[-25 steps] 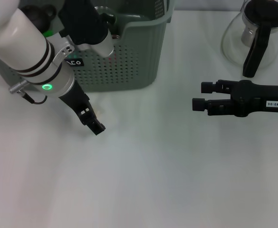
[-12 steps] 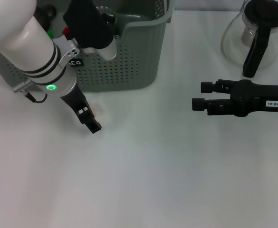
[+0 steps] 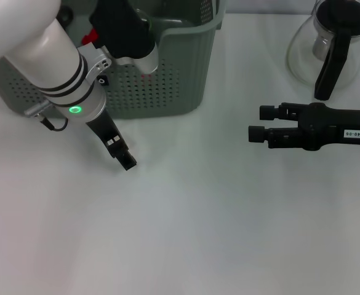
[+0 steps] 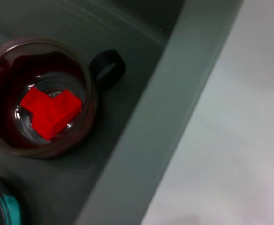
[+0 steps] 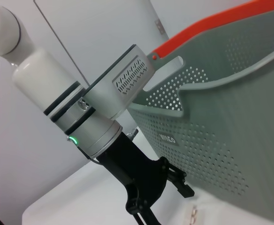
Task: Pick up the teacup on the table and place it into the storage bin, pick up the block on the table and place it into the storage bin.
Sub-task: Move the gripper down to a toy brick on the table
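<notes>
Left gripper (image 3: 125,158) low over the table (image 3: 186,221), just in front of the storage bin (image 3: 167,74), fingers apart and holding nothing. Behind it, inside the bin, 1 dark glass teacup (image 4: 38,98) with 1 red block (image 4: 50,111) lying in it. Right gripper (image 3: 258,123) well off to the side, level above the table, fingers spread, near a glass pot (image 3: 330,46).

Beside the perforated front wall of the storage bin (image 5: 211,126) — grey-green, orange along its rim — the left end effector (image 5: 186,190) hangs low over the white bench (image 5: 80,206), its black fingers wide open near a small pale object (image 5: 193,215).
</notes>
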`<move>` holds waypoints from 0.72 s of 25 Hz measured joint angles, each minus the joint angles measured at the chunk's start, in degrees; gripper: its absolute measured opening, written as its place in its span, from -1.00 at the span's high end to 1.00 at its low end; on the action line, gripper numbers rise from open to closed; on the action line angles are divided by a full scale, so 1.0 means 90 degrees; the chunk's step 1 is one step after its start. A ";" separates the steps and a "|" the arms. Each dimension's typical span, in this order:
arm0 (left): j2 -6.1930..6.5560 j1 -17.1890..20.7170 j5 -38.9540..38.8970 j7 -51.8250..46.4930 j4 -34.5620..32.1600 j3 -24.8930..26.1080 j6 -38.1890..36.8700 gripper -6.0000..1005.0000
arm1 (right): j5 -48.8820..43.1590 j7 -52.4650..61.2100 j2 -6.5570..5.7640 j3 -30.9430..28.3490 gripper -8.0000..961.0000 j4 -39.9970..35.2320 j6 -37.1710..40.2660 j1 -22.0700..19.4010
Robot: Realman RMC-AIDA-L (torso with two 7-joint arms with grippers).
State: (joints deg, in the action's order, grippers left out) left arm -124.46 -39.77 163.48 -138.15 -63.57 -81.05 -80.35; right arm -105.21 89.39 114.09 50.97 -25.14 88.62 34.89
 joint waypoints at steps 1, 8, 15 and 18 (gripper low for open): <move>0.0000 0.0000 0.0000 0.0000 0.0000 0.0000 0.0000 -0.91 | 0.0000 0.0000 0.0000 0.0000 -0.89 0.0001 -0.0011 0.0000; 0.0005 -0.0106 0.0010 -0.0099 0.0169 0.0002 0.0084 -0.91 | 0.0000 -0.0001 0.0000 0.0000 -0.86 0.0000 -0.0026 0.0002; 0.0021 -0.0169 0.0019 -0.0124 0.0326 0.0003 0.0208 -0.90 | -0.0001 -0.0002 0.0008 0.0000 -0.86 0.0000 -0.0026 0.0010; 0.0021 -0.0171 0.0020 -0.0126 0.0326 0.0002 0.0233 -0.90 | -0.0007 -0.0001 0.0009 0.0000 -0.86 0.0000 -0.0025 0.0020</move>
State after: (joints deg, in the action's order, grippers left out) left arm -124.27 -41.30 163.66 -139.28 -60.64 -81.04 -78.25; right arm -105.27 89.38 114.17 50.97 -25.14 88.40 35.08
